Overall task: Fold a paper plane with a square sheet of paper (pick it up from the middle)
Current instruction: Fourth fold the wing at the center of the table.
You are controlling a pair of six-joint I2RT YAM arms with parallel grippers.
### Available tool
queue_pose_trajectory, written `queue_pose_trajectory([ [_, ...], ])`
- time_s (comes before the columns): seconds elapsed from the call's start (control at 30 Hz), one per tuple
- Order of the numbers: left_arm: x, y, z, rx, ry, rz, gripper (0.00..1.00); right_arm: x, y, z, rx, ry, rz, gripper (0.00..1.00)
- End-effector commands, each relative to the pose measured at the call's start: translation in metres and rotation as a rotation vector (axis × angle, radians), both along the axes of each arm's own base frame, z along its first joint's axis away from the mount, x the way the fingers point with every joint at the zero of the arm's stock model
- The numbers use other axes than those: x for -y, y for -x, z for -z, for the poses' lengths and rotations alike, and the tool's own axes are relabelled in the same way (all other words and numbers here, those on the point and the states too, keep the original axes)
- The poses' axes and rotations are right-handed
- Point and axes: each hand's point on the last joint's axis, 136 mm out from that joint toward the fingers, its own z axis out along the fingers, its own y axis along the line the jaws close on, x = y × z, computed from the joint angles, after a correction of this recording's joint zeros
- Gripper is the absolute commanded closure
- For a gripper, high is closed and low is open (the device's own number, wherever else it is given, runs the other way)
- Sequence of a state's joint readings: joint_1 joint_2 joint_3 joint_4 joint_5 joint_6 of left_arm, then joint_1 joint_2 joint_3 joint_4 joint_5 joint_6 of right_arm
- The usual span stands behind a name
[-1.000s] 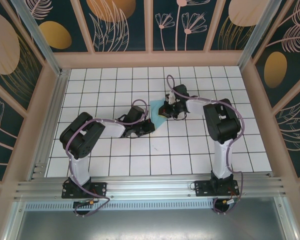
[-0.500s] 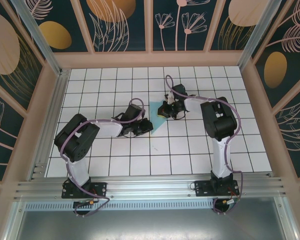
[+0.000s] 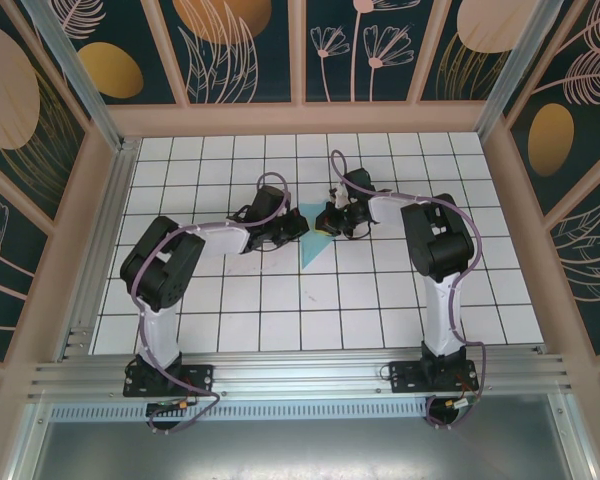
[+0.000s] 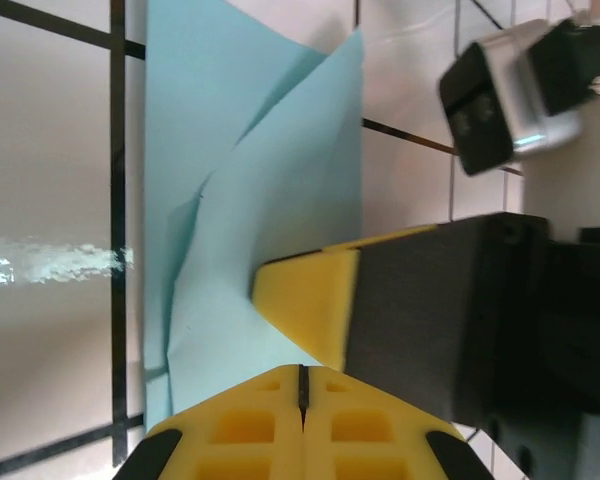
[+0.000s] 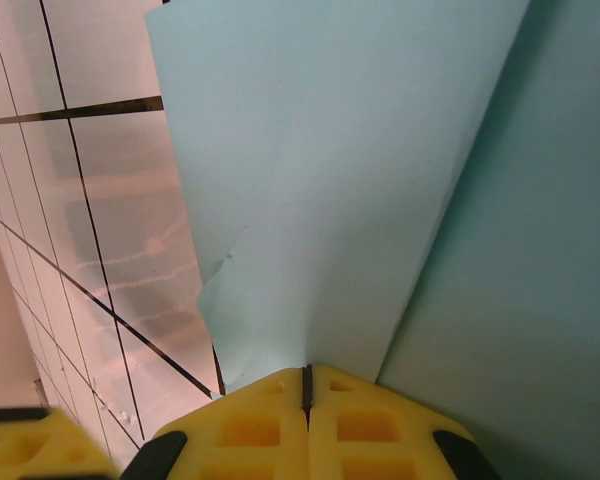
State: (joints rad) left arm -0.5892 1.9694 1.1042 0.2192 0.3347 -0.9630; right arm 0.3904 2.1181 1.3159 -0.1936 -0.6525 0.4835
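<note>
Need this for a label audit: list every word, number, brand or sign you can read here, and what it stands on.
None readable. The turquoise paper is plain; the wall panels bear only painted leaves and flowers; the white tiles carry only grid lines.

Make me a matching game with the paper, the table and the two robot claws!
1. folded light turquoise paper sheet
2. white tiled table
3. left gripper
4. right gripper

A. shut, at the paper's right side
B. black grid lines
C. creased, pointed
D. shut, at the paper's left side

Pairs: 1-C, 2-B, 3-D, 4-A
</note>
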Motion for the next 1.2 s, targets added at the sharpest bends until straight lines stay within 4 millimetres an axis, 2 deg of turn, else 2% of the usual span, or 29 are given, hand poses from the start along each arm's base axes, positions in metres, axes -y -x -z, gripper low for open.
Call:
queue_pose_trajectory([
  [0.0,0.001,-0.006,0.014,-0.025,-0.037,-0.008,1.0,0.019,0.019,0.039,-0.108,0.1,0.017,1.0],
  [0.2,0.001,-0.015,0.031,-0.034,-0.075,-0.033,1.0,0.018,0.021,0.039,-0.11,0.094,0.013,1.0],
  [0.4,-0.025,-0.023,0.051,-0.04,-0.208,-0.139,1.0,0.016,0.019,0.033,-0.093,0.076,0.008,1.0],
  [0.47,-0.025,-0.02,0.056,-0.052,-0.209,-0.135,1.0,0.014,0.018,0.029,-0.084,0.058,0.005,1.0],
  [0.57,-0.023,-0.012,0.068,-0.093,-0.201,-0.112,1.0,0.011,0.014,0.019,-0.062,0.034,-0.002,1.0],
  [0.7,-0.028,0.003,0.082,-0.156,-0.219,-0.103,1.0,0.002,0.01,-0.01,-0.007,-0.02,-0.007,1.0],
  [0.8,-0.03,0.011,0.086,-0.192,-0.206,-0.105,1.0,-0.004,0.023,-0.026,0.002,-0.046,-0.014,1.0],
  [0.97,-0.028,0.019,0.088,-0.228,-0.157,-0.123,1.0,-0.015,0.062,-0.024,-0.05,-0.067,-0.019,1.0],
  [1.17,-0.028,0.021,0.085,-0.234,-0.123,-0.145,1.0,-0.034,0.08,-0.02,-0.076,-0.083,-0.047,1.0],
])
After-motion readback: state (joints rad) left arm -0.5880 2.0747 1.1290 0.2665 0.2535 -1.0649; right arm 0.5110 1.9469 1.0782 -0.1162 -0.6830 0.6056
